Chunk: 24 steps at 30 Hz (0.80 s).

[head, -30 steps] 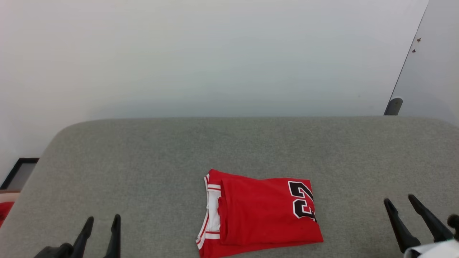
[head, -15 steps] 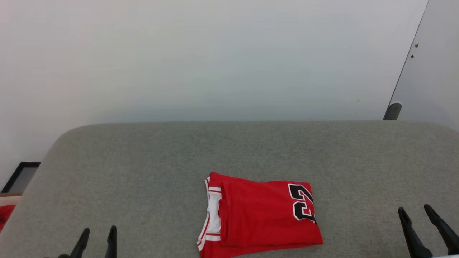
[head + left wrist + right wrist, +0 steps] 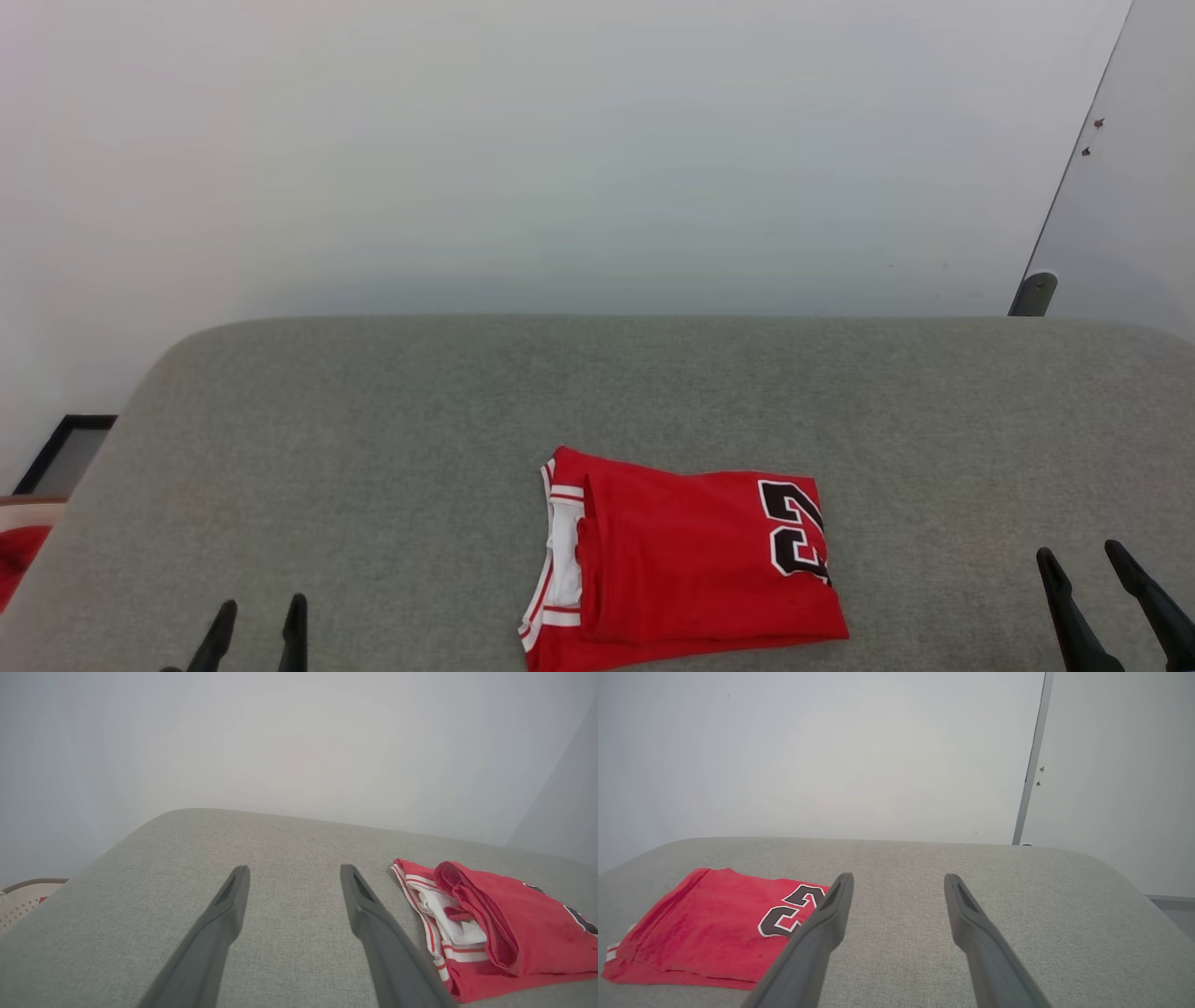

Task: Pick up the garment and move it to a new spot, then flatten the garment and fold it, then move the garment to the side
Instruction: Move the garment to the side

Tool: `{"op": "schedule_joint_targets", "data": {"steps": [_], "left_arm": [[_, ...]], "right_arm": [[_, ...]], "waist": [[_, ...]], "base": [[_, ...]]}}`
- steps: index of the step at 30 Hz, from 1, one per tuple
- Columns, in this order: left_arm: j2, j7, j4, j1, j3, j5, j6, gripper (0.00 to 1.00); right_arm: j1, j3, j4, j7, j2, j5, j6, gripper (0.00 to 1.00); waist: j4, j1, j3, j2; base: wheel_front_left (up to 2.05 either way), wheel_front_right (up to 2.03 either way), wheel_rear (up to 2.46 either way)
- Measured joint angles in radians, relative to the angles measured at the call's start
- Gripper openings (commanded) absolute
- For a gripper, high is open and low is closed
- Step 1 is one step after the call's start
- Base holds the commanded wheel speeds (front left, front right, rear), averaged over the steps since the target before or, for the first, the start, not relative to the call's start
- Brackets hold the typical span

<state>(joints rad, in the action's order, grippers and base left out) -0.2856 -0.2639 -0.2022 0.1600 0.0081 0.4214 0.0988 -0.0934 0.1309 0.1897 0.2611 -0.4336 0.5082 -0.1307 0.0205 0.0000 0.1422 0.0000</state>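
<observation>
The garment (image 3: 686,560), a red jersey with white trim and a black number, lies folded into a rectangle near the front middle of the grey padded table (image 3: 392,439). It also shows at the right of the left wrist view (image 3: 504,924) and at the lower left of the right wrist view (image 3: 710,926). My left gripper (image 3: 260,611) stands open at the lower left, well apart from the garment, nothing between its fingers (image 3: 224,914). My right gripper (image 3: 1083,558) stands open at the lower right, also apart from it and empty.
A pale wall rises behind the table. A grey door panel (image 3: 1130,215) with a post (image 3: 1030,294) stands at the back right. Beyond the table's left edge sit a dark-framed object (image 3: 65,448) and something red and white (image 3: 19,551) low down.
Both grippers have drawn back toward the bottom edge of the head view, away from the folded garment. The head camera shifted slightly. The garment lies as before.
</observation>
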Motion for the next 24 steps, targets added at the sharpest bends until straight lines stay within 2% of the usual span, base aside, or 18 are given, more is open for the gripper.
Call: {"op": "schedule_joint_targets", "data": {"steps": [12, 19, 24], "left_arm": [[-0.005, 0.000, 0.001, 0.002, 0.018, -0.005, 0.001, 1.00], [-0.033, 0.008, 0.005, 0.006, 0.037, -0.002, -0.008, 1.00], [-0.042, 0.022, 0.027, 0.014, 0.032, 0.000, -0.012, 1.00]], "right_arm": [[0.001, 0.035, 0.015, 0.000, 0.003, -0.008, 0.000, 1.00], [0.042, 0.084, 0.046, -0.012, 0.002, 0.001, 0.000, 1.00], [0.112, 0.136, 0.097, -0.078, -0.006, 0.030, 0.000, 1.00]], "waist": [[0.035, 0.0000, -0.006, 0.0000], [0.088, 0.0000, -0.009, 0.0001], [0.151, 0.0000, -0.017, 0.0000]], "base": [[0.00, 0.00, 0.00], [0.00, 0.00, 0.00], [0.00, 0.00, 0.00]]}}
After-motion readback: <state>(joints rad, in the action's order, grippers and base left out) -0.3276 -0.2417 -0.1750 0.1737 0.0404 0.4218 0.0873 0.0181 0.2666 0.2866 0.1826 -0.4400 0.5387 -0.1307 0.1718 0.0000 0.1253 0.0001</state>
